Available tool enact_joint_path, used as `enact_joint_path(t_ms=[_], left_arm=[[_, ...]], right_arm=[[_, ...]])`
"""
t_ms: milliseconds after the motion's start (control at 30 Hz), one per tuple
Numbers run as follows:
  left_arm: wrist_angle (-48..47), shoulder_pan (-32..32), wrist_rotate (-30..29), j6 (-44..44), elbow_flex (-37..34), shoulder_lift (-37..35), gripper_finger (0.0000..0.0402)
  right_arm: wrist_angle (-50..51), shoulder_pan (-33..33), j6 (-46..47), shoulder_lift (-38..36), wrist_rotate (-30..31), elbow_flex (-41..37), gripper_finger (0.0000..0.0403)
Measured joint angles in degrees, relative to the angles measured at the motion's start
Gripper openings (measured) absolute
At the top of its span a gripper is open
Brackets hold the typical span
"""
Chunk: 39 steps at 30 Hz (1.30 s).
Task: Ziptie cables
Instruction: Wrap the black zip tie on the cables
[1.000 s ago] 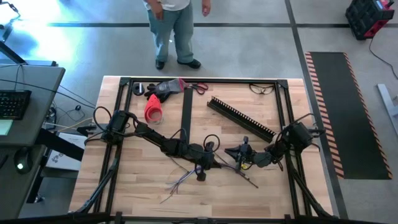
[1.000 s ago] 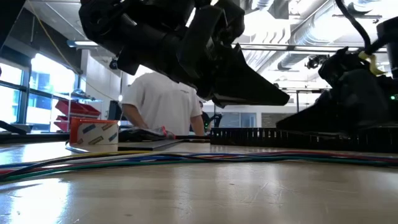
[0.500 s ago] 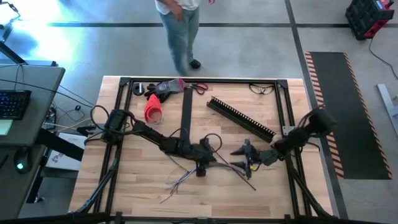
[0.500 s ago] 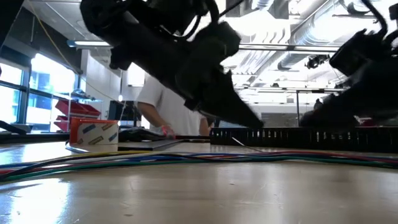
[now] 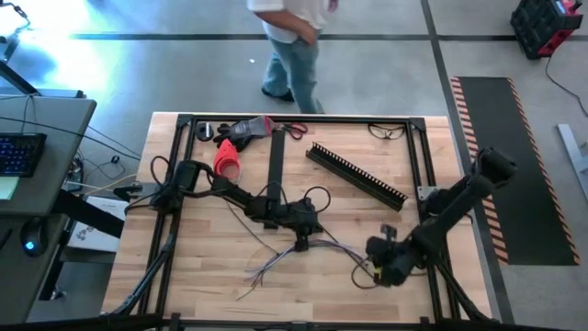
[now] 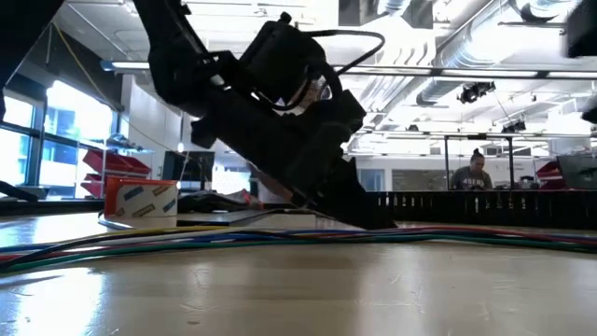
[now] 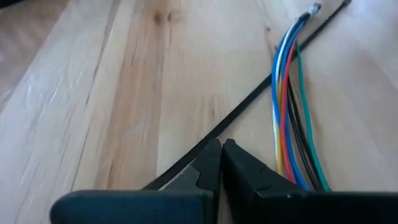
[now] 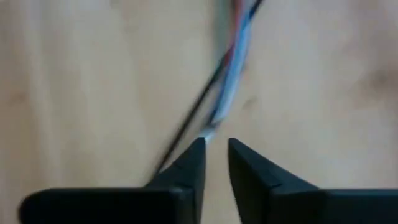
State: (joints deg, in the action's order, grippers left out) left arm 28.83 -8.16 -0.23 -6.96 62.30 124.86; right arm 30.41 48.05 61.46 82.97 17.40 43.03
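Note:
The cables (image 5: pixel 323 246) lie slack on the wooden table, a thin mixed-colour bunch running from splayed ends near the table's near edge toward my right gripper (image 5: pixel 375 267). In the left wrist view the cables (image 7: pixel 289 112) run beside a thin black ziptie (image 7: pixel 249 106). My left gripper (image 7: pixel 222 144) is shut, low over the table at the bunch's middle (image 5: pixel 301 243), fingertips down by the cables (image 6: pixel 280 235). My right gripper (image 8: pixel 216 146) is narrowly open, with the cables' end (image 8: pixel 233 56) and the ziptie (image 8: pixel 193 112) just ahead of it. My left gripper comes down slanting from the table's left, its shut fingers over the black ziptie (image 7: pixel 205 138), which passes under one finger and shows again behind it. The finger hides the spot, so I cannot tell whether it touches the ziptie.
A long black comb-toothed channel (image 5: pixel 356 175) lies diagonally on the far right of the table. A red-orange tool (image 5: pixel 226 164), scissors (image 5: pixel 292 130) and a black frame bar (image 5: pixel 276 165) sit toward the far edge. A person (image 5: pixel 292 46) walks beyond the far edge.
My right gripper has drawn back from the table's middle toward the near edge and the right, its arm swinging out. My left gripper has tipped down until its fingertips are at the tabletop by the cables. The person has walked rightward along the far edge.

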Motion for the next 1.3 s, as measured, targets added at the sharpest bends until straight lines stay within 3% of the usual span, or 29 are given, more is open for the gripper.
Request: enact_joint_path(t_ms=[100,200,367,600,833,1100,1300], left_arm=[[2.48,-0.03,-0.32,0.05,0.00,0.91,0.0000],[3.46,0.22,-0.31,1.48,0.00,1.03,0.0000],[5.06,1.40,-0.32,2.79,-0.06,1.15,0.0000],[6.23,2.30,-2.54,4.35,-0.09,1.18,0.0000],[6.27,2.04,-6.63,8.00,-0.15,-1.42,0.0000],[0.84,-1.16,-3.71,13.63,-1.35,-6.51,0.0000],[1.09,-3.56,-1.84,16.10,-1.44,-6.42,0.0000]], right_arm=[[-2.82,4.91,9.47,3.41,-1.12,0.04,0.0007],[-7.28,8.33,16.27,8.78,-1.45,0.04,0.0008],[-14.19,7.91,16.92,15.14,0.46,0.72,0.0003],[-18.24,2.40,7.17,17.09,6.83,3.48,0.0002],[-23.95,-4.13,-3.80,18.94,6.09,2.96,0.0002],[-20.89,-4.10,-7.56,14.21,12.93,2.86,0.0002],[-34.08,-5.05,-17.80,16.28,7.92,3.07,0.0002]])
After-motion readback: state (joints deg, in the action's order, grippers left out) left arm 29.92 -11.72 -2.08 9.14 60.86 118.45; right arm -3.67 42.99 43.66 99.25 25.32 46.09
